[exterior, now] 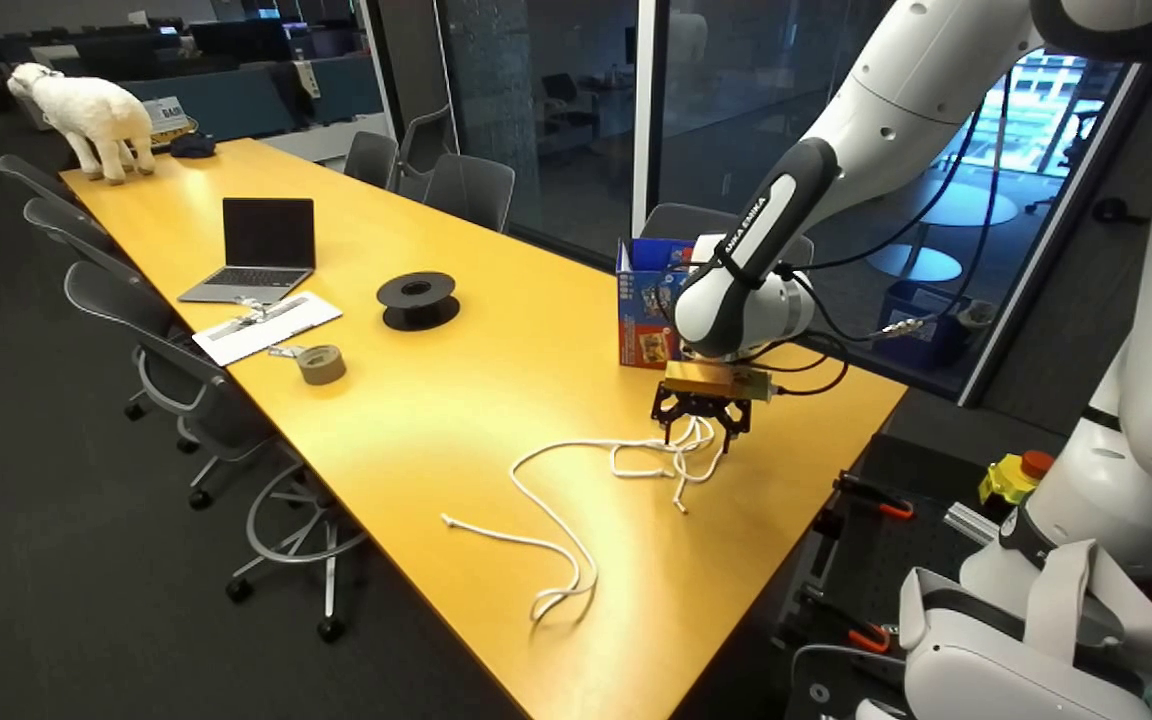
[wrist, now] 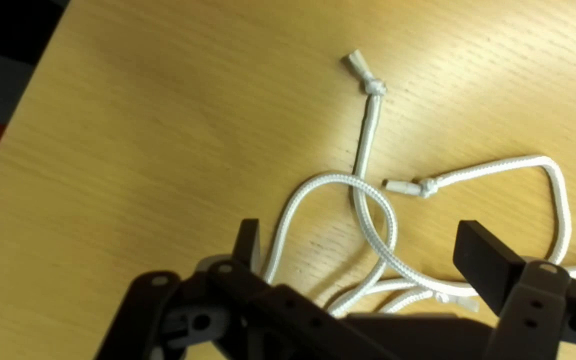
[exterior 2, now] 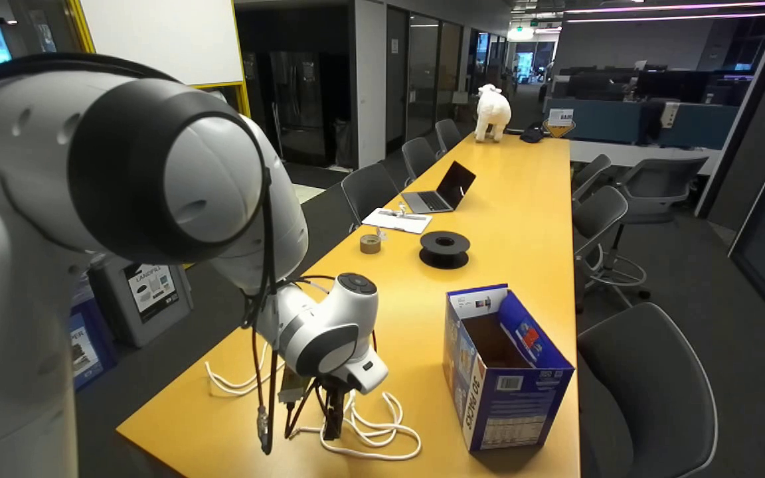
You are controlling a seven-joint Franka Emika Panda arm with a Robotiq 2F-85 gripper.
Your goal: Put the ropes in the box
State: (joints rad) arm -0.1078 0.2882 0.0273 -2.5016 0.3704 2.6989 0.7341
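The white ropes (exterior: 596, 441) lie loosely curled on the table, with a tangled heap under my gripper and a long stretch reaching toward a table edge. They show in both exterior views (exterior 2: 376, 458). In the wrist view the ropes (wrist: 386, 255) make crossing loops with knotted ends. My gripper (exterior: 698, 443) points down just above the heap. In the wrist view the gripper (wrist: 360, 235) is open, its fingers wide apart on either side of the loops, holding nothing. The blue printed box (exterior 2: 515, 408) stands upright with its top open, beside the heap; my arm partly hides the box (exterior: 640, 310) in an exterior view.
A black spool (exterior: 418, 301), a tape roll (exterior: 321, 364), a clipboard (exterior: 271, 328) and a grey laptop (exterior: 268, 250) stand farther along the table. A white toy sheep (exterior: 86, 112) is at the far end. Chairs (exterior 2: 648, 378) line the table. Cables hang from my arm.
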